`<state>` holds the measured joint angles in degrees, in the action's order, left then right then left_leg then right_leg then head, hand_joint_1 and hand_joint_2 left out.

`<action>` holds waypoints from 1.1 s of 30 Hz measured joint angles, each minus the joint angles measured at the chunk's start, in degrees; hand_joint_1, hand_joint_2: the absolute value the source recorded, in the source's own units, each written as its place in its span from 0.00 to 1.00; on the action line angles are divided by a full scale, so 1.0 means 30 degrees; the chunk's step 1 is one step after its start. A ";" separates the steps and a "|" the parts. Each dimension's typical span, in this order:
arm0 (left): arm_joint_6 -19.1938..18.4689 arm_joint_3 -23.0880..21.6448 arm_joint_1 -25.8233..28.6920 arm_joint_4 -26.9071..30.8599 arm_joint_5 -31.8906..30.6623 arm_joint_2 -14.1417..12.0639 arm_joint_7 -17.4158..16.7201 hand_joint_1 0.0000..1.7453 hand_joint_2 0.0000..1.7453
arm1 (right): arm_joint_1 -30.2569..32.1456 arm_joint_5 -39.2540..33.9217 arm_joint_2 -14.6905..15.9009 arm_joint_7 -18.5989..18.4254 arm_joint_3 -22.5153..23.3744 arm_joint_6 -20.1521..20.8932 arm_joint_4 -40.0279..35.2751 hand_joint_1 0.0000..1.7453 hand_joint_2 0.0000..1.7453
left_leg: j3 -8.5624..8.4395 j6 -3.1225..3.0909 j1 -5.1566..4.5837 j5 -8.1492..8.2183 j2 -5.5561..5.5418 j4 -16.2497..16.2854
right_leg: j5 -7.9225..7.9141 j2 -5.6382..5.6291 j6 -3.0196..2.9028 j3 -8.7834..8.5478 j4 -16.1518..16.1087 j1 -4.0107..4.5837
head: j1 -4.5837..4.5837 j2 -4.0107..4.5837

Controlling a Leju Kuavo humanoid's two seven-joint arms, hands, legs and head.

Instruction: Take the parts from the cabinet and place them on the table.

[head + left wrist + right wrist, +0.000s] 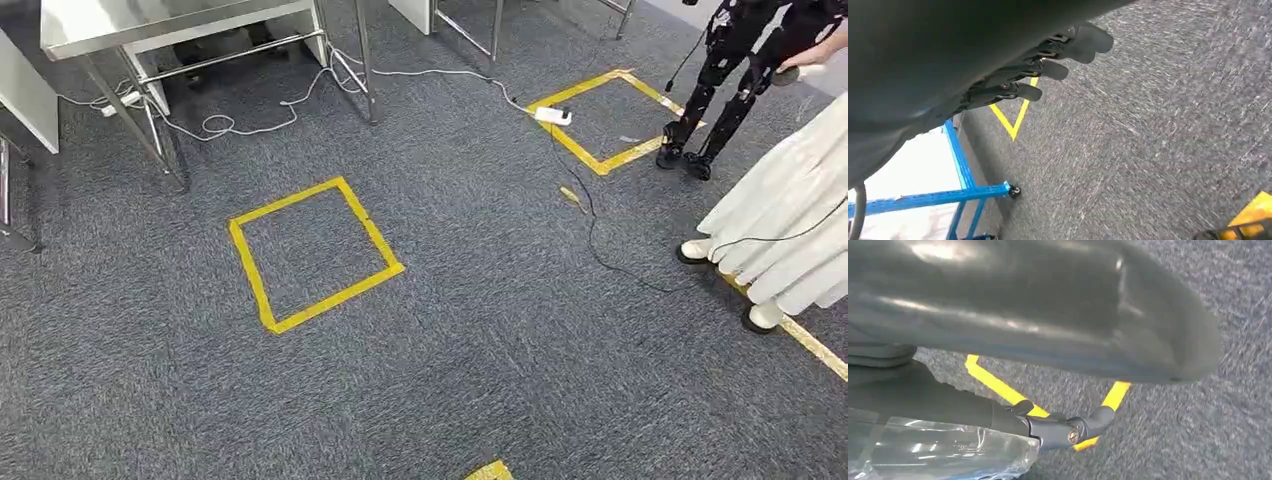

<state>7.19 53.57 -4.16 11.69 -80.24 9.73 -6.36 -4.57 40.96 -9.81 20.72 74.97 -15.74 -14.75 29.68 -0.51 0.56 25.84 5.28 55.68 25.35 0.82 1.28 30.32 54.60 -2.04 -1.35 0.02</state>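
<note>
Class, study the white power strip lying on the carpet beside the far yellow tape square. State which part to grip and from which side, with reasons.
Probably best to grip the power strip across its narrow width at mid-body, coming straight down from above. It lies flat on the carpet, so only its top and long sides are open, and cables appear to leave its ends.

My left hand (1048, 65) has dark, matte fingers (1023, 92) with rounded paddle-like tips. On my right hand (1058, 427) the finger is dark grey, with a small silver screw (1073, 436) at the joint and a big, smooth, glossy grey cover (1048, 305) above it.
</note>
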 joint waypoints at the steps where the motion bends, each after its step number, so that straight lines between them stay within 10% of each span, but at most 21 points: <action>1: 0.0014 0.0000 -0.0005 0.0000 0.0000 -0.0022 0.0007 0.00 0.00 | 0.0006 0.0000 -0.0022 -0.0022 0.0000 -0.0007 0.0000 0.00 0.00 | 0.0130 0.0135 0.0110 0.0408 -0.0539 0.0362 | -0.0030 -0.0158 -0.0059 0.0048 -0.0013 -0.0044 | -0.0022 0.0000; 3: 0.0051 0.0000 0.0037 -0.0007 0.0000 -0.0007 0.0007 0.00 0.00 | -0.0030 0.0015 -0.0022 -0.0036 0.0000 -0.0044 0.0000 0.00 0.00 | 0.1239 0.0229 0.0182 0.2236 -0.1494 0.3085 | -0.0125 -0.0366 -0.0323 0.0138 -0.0003 0.0002 | -0.0095 0.0000; 5: 0.0044 0.0000 0.0061 -0.0007 -0.0014 -0.0007 0.0102 0.00 0.00 | -0.0015 -0.0007 -0.0029 -0.0029 0.0007 -0.0044 0.0000 0.00 0.00 | 0.2530 0.0287 0.0186 0.3389 -0.1657 0.5919 | -0.0209 -0.0693 -0.0446 0.0273 0.0011 0.0125 | -0.0109 0.0000; 7: 0.0051 0.0000 0.0101 -0.0007 -0.0116 -0.0015 0.0218 0.00 0.00 | 0.0039 -0.0044 -0.0036 -0.0029 0.0007 -0.0073 0.0000 0.00 0.00 | 0.2335 0.0194 0.0188 0.2711 -0.1660 0.5611 | -0.0215 -0.1094 -0.0439 0.0294 0.0052 0.0175 | -0.0109 0.0000; 9: 0.0087 0.0000 0.0106 -0.0007 -0.0146 -0.0015 0.0408 0.00 0.00 | 0.0025 -0.0088 -0.0073 -0.0029 0.0007 -0.0160 0.0007 0.00 0.00 | 0.0794 -0.0060 0.0184 0.0851 -0.1952 0.2535 | -0.0217 -0.1523 -0.0427 0.0183 0.0061 0.0206 | -0.0117 0.0000; 11: 0.0146 -0.0007 0.0129 -0.0007 -0.0175 -0.0095 0.0481 0.00 0.00 | -0.0017 -0.0102 -0.0219 -0.0029 0.0015 -0.0219 0.0022 0.00 0.00 | -0.0089 -0.0435 0.0198 0.0375 -0.3315 0.0722 | -0.0289 -0.1798 -0.0292 0.0247 0.0066 0.0261 | -0.0029 0.0000; 15: 0.0167 -0.0007 0.0057 -0.0007 -0.0204 -0.0087 0.0554 0.00 0.00 | 0.0023 -0.0124 -0.0284 -0.0022 0.0029 -0.0350 0.0022 0.00 0.00 | -0.0135 -0.0576 -0.0039 0.0293 -0.2477 0.0245 | -0.0526 -0.2329 0.0087 0.0589 0.0034 0.0259 | -0.0204 0.0000; 18: 0.0168 -0.0007 0.0046 -0.0007 -0.0276 -0.0036 0.0568 0.00 0.00 | -0.0078 -0.0153 -0.0255 -0.0022 0.0087 -0.0480 0.0015 0.00 0.00 | -0.0205 -0.0826 0.0113 -0.0069 -0.1846 -0.0388 | 0.0817 -0.0792 -0.0191 0.1986 0.2523 0.0398 | 0.0001 0.0000; 21: 0.0102 -0.0007 0.0085 -0.0007 -0.0335 -0.0044 0.0554 0.00 0.00 | -0.0055 -0.0153 -0.0262 -0.0044 0.0131 -0.0539 0.0022 0.00 0.00 | -0.0052 -0.0807 0.0001 -0.0106 -0.1165 -0.0360 | 0.2049 -0.0524 -0.0111 0.3723 0.6310 0.0279 | 0.0080 0.0000; 23: 0.0095 -0.0007 0.0073 -0.0007 -0.0342 -0.0022 0.0517 0.00 0.00 | -0.0019 -0.0182 -0.0240 -0.0058 0.0160 -0.0568 0.0022 0.00 0.00 | -0.0109 -0.0785 -0.0001 -0.0095 -0.0797 -0.0348 | 0.1348 -0.0414 0.0274 0.2766 0.4876 0.0215 | 0.0080 0.0000; 25: 0.0095 -0.0007 0.0043 -0.0007 -0.0372 0.0000 0.0525 0.00 0.00 | -0.0035 -0.0189 -0.0204 -0.0087 0.0197 -0.0590 0.0015 0.00 0.00 | -0.0185 -0.0636 0.0008 -0.0006 -0.0470 -0.0266 | 0.0082 0.0373 0.0629 0.0651 0.1034 0.0102 | 0.0095 0.0000; 26: 0.0095 -0.0007 0.0048 -0.0007 -0.0379 -0.0007 0.0517 0.00 0.00 | -0.0101 -0.0219 -0.0219 -0.0087 0.0211 -0.0590 0.0022 0.00 0.00 | -0.0095 -0.0449 -0.0189 0.0119 -0.0319 -0.0100 | 0.0129 0.1023 0.0525 0.0184 0.0044 0.0162 | 0.0109 0.0000; 30: 0.0116 -0.0007 0.0005 -0.0007 -0.0437 -0.0022 0.0525 0.00 0.00 | -0.0010 -0.0321 -0.0248 -0.0102 0.0313 -0.0656 0.0022 0.00 0.00 | -0.0129 -0.0103 -0.0068 0.0160 0.0166 0.0034 | -0.0044 0.0181 0.0048 0.0288 0.0112 0.0295 | 0.0000 0.0000; 33: 0.0138 -0.0015 0.0041 -0.0015 -0.0459 -0.0051 0.0525 0.00 0.00 | -0.0032 -0.0342 -0.0299 -0.0102 0.0321 -0.0714 0.0022 0.00 0.00 | 0.0710 0.0171 0.0157 0.1850 -0.1457 0.2137 | -0.0171 -0.0240 -0.0381 0.0279 0.0069 0.0104 | -0.0088 0.0000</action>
<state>7.61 53.53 -4.04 11.65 -81.61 9.57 -4.79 -4.67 39.93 -10.71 20.41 75.93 -17.88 -14.69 31.81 0.00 1.03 31.39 0.91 62.09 24.83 0.10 0.13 31.16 54.81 -1.73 -1.62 0.02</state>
